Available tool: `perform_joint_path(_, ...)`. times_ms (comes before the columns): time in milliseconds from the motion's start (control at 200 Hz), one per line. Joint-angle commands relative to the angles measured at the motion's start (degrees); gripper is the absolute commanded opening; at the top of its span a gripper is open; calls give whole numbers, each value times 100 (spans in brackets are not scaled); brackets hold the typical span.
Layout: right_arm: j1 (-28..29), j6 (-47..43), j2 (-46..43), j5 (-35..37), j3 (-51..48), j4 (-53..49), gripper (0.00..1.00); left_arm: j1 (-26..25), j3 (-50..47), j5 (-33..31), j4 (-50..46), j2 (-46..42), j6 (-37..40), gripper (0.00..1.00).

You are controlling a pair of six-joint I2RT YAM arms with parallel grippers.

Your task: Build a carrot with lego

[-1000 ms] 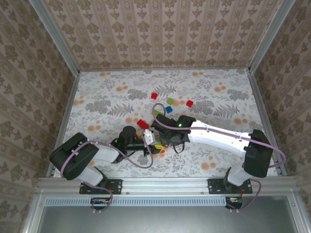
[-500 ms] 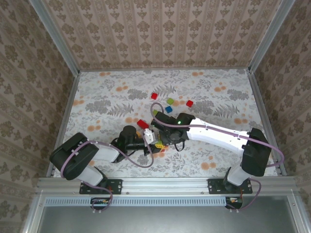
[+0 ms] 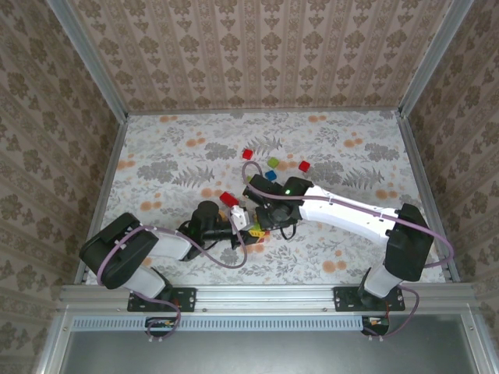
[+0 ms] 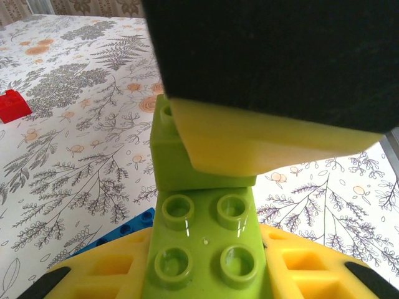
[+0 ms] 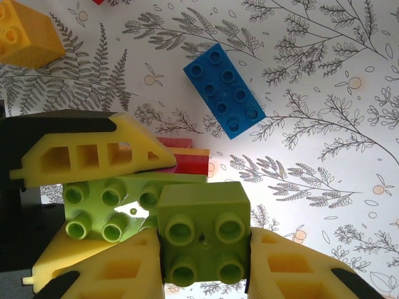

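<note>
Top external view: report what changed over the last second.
The right tool slid slightly back, keeping its green square brick close to the green oblong brick held by the left tool. Nothing was grasped or released. The left tool and the loose bricks farther back stayed put.

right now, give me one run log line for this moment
left hand: shut on oblong green plastic brick | right hand: shut on square green plastic brick | square brick overlapping oblong one

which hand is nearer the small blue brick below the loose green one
Right. The right hand is just short of the blue brick; the left hand is farther toward the front and to the left.
</note>
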Motion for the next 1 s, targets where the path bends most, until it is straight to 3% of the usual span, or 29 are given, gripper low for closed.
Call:
perform_joint_path(0,-166,-181,464,-2,-76,-122,29,-124,-23,241,-452,159,225,28)
perform_joint_path(650,-255,-370,1110,-314,305,-425,29,-167,12,202,-531,169,286,28)
perform_joint_path(995,-480,-439,1044,-108,562,-559,28,-184,5,189,-553,159,300,28)
